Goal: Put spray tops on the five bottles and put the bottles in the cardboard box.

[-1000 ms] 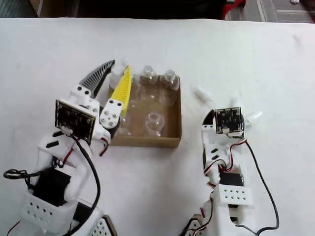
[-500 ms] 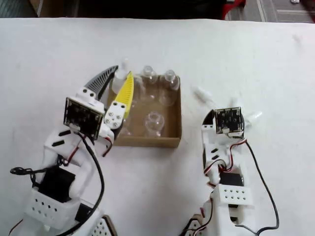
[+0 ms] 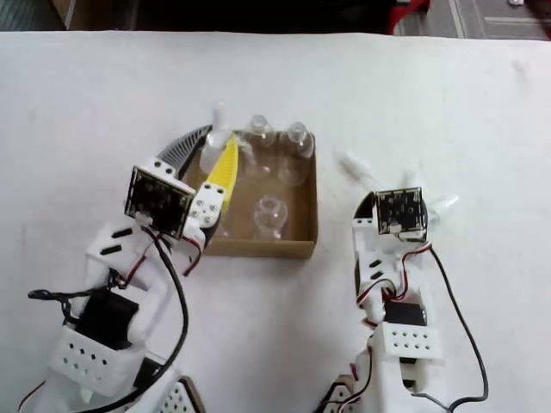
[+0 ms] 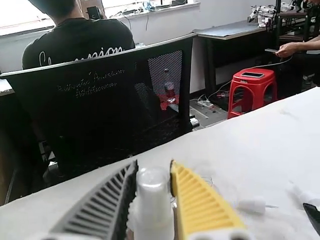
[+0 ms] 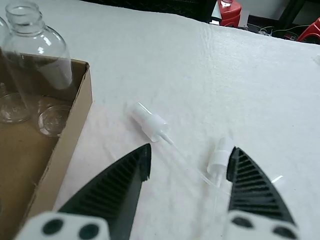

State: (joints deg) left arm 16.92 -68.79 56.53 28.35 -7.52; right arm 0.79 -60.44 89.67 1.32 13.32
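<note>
Your left gripper (image 4: 153,170) pinches a capped spray bottle (image 4: 152,197) upright at the cardboard box's (image 3: 258,247) far corner, apparently for setting inside, while your right gripper (image 5: 190,151), jaws spread, hovers over loose spray tops (image 5: 150,121) on the table (image 3: 430,103).

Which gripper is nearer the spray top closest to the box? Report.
Right. The right gripper hangs open beside that spray top; the left gripper grips a bottle across the cardboard box.
</note>
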